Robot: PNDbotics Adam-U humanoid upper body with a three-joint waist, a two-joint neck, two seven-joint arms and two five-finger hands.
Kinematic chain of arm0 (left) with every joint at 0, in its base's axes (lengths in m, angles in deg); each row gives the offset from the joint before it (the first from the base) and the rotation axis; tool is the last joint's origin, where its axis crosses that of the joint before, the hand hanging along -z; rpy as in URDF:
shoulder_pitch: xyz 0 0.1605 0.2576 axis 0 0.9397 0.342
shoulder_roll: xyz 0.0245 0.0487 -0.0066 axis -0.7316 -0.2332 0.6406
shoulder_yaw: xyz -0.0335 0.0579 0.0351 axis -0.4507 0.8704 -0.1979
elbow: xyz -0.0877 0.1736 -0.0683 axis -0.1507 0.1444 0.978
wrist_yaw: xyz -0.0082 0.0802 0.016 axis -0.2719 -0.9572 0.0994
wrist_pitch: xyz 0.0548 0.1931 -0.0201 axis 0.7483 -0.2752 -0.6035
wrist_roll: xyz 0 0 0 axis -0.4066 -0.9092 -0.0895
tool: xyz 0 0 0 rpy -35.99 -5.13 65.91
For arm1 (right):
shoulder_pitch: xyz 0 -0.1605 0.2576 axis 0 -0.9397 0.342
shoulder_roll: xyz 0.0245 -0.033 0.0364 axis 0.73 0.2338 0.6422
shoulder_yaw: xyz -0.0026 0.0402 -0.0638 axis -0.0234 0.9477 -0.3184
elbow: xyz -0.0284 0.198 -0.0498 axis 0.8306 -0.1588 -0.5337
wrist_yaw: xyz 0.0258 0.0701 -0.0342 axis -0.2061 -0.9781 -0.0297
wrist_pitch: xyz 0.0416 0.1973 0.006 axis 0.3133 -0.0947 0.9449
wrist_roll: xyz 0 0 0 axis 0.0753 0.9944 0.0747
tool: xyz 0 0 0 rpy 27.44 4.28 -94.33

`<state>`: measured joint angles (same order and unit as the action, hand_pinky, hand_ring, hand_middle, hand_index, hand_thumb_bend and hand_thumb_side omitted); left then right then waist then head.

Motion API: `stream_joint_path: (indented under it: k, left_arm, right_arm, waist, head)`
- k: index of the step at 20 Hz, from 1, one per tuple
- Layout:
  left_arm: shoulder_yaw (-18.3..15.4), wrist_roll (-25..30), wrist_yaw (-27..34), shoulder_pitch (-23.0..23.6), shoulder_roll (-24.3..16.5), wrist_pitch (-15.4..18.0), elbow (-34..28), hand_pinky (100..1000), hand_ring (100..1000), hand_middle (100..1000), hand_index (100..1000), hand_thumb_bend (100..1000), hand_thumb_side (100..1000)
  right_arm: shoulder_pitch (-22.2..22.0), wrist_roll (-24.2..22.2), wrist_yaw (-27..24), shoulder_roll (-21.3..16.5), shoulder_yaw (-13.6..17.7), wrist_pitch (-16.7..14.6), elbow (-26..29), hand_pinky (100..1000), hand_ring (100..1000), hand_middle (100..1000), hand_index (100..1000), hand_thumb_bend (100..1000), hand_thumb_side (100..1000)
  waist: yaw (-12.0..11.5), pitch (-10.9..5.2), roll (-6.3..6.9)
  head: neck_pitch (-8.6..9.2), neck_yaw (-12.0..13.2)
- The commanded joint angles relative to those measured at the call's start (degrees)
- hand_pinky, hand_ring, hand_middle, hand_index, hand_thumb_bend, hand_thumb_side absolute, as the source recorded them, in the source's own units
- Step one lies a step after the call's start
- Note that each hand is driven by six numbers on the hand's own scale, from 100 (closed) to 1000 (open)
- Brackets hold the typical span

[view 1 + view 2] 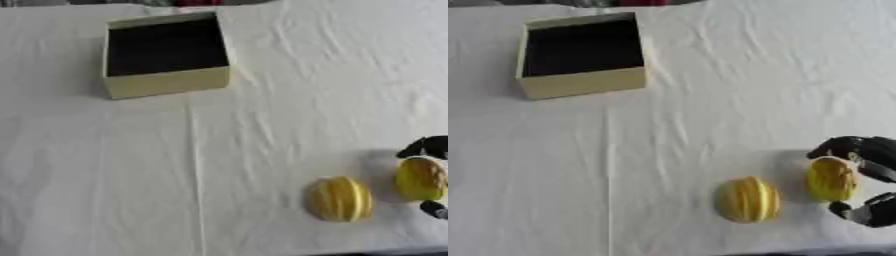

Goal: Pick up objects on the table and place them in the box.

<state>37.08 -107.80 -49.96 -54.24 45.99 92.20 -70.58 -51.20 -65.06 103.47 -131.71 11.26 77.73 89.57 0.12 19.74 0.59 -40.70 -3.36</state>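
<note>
Two yellow-brown bread rolls lie low on the right of the white cloth. The left roll (747,199) rests free on the table. Black fingers and thumb of my right hand (868,160) stand open round the right roll (831,179), fingers on its far side and thumb on its near side. The cream box (166,54) with a dark inside stands open at the upper left, far from both rolls. My left hand shows in neither view.
A creased white tablecloth (262,125) covers the whole table. A red and dark shape (197,2) peeks in at the far edge. The table's front edge runs along the bottom right corner.
</note>
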Motion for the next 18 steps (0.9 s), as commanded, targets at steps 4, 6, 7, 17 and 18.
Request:
stream_joint_path:
  k: [4,6,7,17,18]
  left_arm:
    - [0.1,0.7,0.3,-0.3,-0.4,-0.1,-0.9,833,807,709,830,169,681]
    - [0.1,0.9,0.3,-0.3,-0.3,-0.1,-0.9,833,807,708,829,165,684]
    - [0.2,1.0,0.3,-0.3,-0.2,-0.1,-0.9,833,807,708,829,164,686]
    - [0.1,1.1,0.3,-0.5,-0.3,0.0,-0.9,834,810,710,829,163,684]
    - [0.2,1.2,0.4,-0.6,-0.4,0.0,-0.9,834,810,710,829,163,684]
  right_arm:
    - [0.8,1.0,-2.2,-1.3,0.3,0.8,0.9,814,798,728,813,124,100]
    - [1.0,1.9,-2.6,-1.2,0.3,1.3,0.9,761,681,629,721,100,100]
    - [1.1,2.4,-2.9,-1.3,0.2,1.5,0.9,731,633,584,678,100,100]
    - [6.7,7.6,-4.8,-2.9,1.8,-0.1,0.9,716,575,541,617,100,100]
    - [8.4,8.4,-5.2,-3.4,1.9,-0.6,0.9,717,574,547,618,100,100]
  waist:
    - [-0.2,-0.77,-0.12]
    - [-0.2,-0.78,-0.20]
    - [-0.3,-0.78,-0.24]
    - [-0.9,-1.01,-0.65]
    - [-1.0,-1.11,-0.72]
  head:
    - [0.77,-0.2]
    - [0.80,-0.3]
    - [0.80,-0.3]
    - [0.95,-0.3]
    - [0.95,-0.3]
